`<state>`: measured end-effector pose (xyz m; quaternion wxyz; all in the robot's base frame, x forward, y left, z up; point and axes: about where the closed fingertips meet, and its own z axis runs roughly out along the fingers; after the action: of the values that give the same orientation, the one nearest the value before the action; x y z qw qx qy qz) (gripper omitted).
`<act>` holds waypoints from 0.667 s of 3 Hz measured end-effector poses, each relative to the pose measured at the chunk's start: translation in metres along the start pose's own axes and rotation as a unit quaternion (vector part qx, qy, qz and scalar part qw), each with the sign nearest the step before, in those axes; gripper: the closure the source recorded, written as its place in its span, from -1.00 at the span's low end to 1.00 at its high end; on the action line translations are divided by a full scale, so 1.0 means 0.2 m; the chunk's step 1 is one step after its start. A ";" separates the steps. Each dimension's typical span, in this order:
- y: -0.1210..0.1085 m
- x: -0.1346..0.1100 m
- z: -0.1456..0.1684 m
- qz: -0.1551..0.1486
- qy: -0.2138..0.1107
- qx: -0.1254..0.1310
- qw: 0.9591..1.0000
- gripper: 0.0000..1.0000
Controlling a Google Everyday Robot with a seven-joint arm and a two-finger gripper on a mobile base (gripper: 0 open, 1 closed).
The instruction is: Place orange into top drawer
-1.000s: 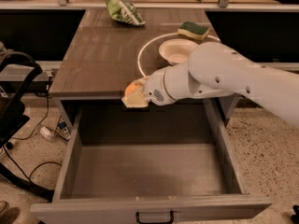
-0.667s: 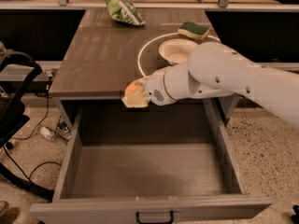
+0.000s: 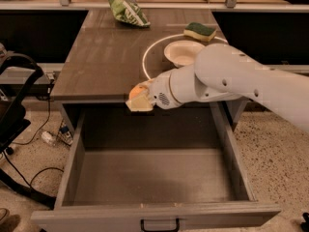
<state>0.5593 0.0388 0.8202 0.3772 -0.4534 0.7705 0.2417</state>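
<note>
Item: small round orange fruit (image 3: 137,89), which we log clamped in the cream two-finger gripper (image 3: 140,100), at 12 o'clock above the wide grey open top drawer (image 3: 154,175) (beside the dark wooden table (image 3: 96,66) edge). Risk: an early release could catch that edge and roll away.

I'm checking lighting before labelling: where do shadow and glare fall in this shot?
Camera view: warm, dim light overall; a pale sheen lies on the table near the green bag; inside the drawer, the back wall under the table edge sits in deep shadow while the floor is evenly lit; the gripper, holding the orange at the table's front edge above the drawer, is brightly lit.
</note>
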 end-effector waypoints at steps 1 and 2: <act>0.00 0.00 0.00 0.000 0.000 0.000 1.000 1.00; 0.00 0.00 0.00 0.000 0.000 0.000 1.000 1.00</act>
<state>0.5592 0.0389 0.8204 0.3773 -0.4536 0.7704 0.2416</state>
